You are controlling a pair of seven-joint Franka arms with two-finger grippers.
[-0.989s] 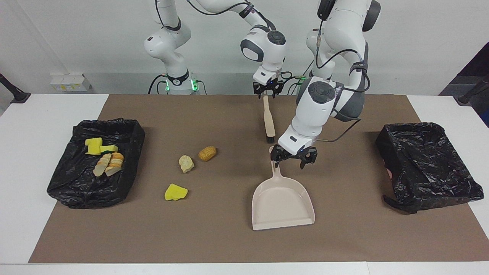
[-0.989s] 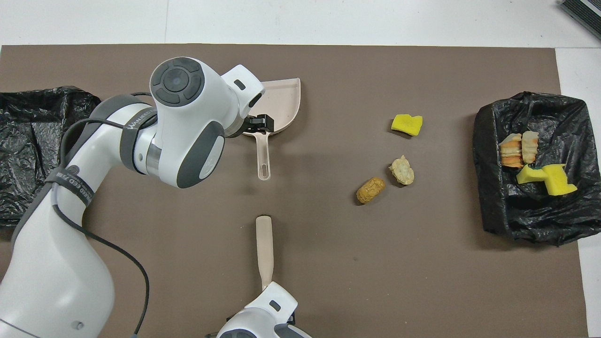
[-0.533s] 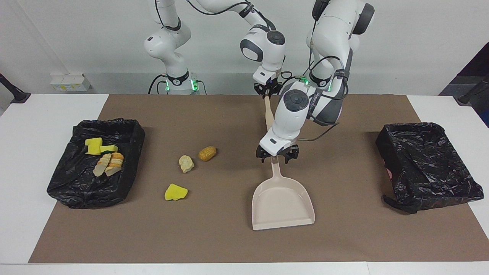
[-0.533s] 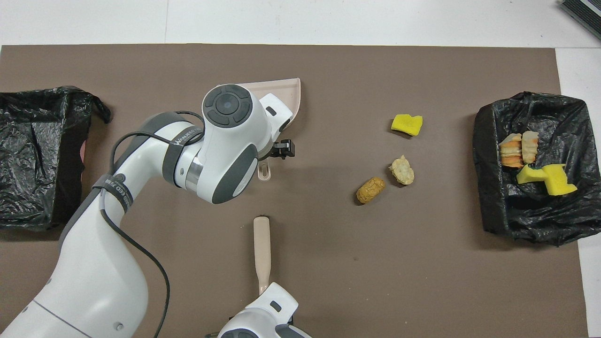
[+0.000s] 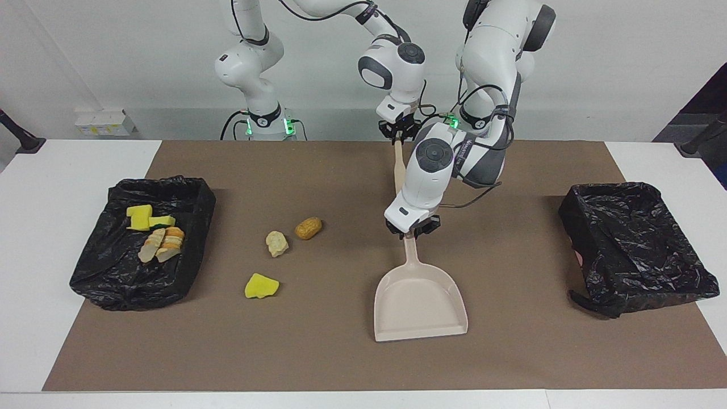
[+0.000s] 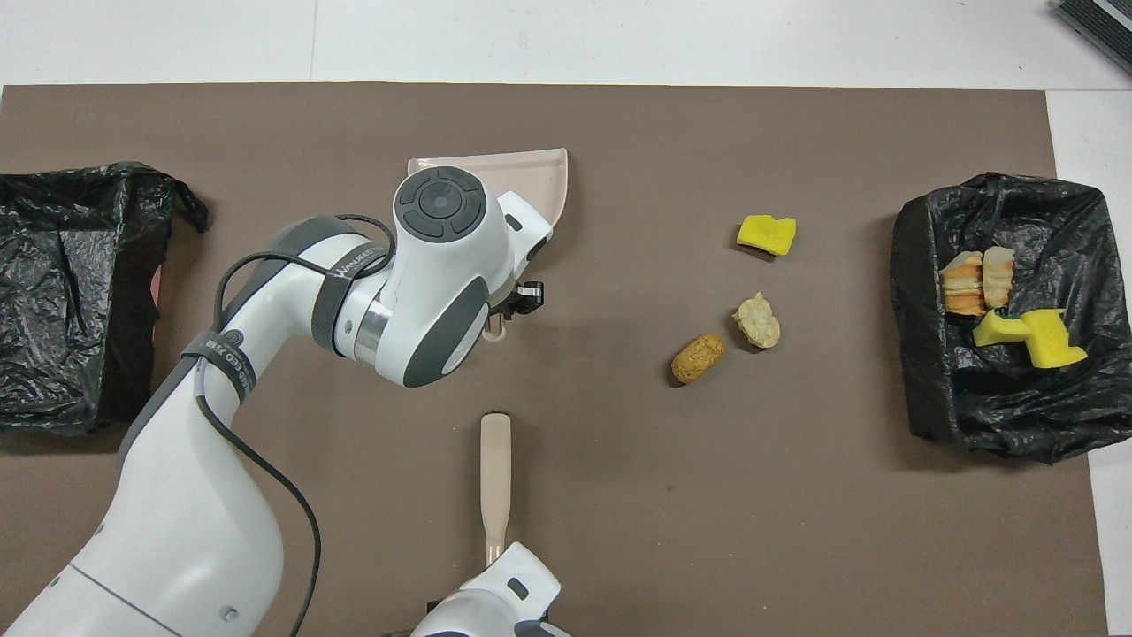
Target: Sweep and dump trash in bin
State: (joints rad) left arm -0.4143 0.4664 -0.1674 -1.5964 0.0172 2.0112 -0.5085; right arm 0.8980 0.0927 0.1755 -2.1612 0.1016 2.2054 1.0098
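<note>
Three scraps of trash lie on the brown mat: a yellow sponge piece (image 5: pixel 261 286) (image 6: pixel 767 234), a cream chunk (image 5: pixel 276 243) (image 6: pixel 757 321) and an orange-brown peanut-shaped lump (image 5: pixel 308 228) (image 6: pixel 698 357). Several more scraps (image 5: pixel 156 233) (image 6: pixel 999 301) lie in the black-lined bin (image 5: pixel 113 272) at the right arm's end. The beige dustpan (image 5: pixel 420 301) (image 6: pixel 544 177) lies flat mid-table. My left gripper (image 5: pixel 413 230) (image 6: pixel 513 305) is open just over the end of its handle. My right gripper (image 5: pixel 400 133) is shut on the beige brush (image 5: pixel 399 165) (image 6: pixel 495 478).
A second black-lined bin (image 5: pixel 636 244) (image 6: pixel 62 292) stands at the left arm's end, with no scraps showing in it. The brown mat (image 5: pixel 511 352) covers most of the white table. My left arm hides the brush head in the facing view.
My left gripper moved along the dustpan handle from the pan's neck to the handle's end. My right gripper closed on the brush. The trash has not moved.
</note>
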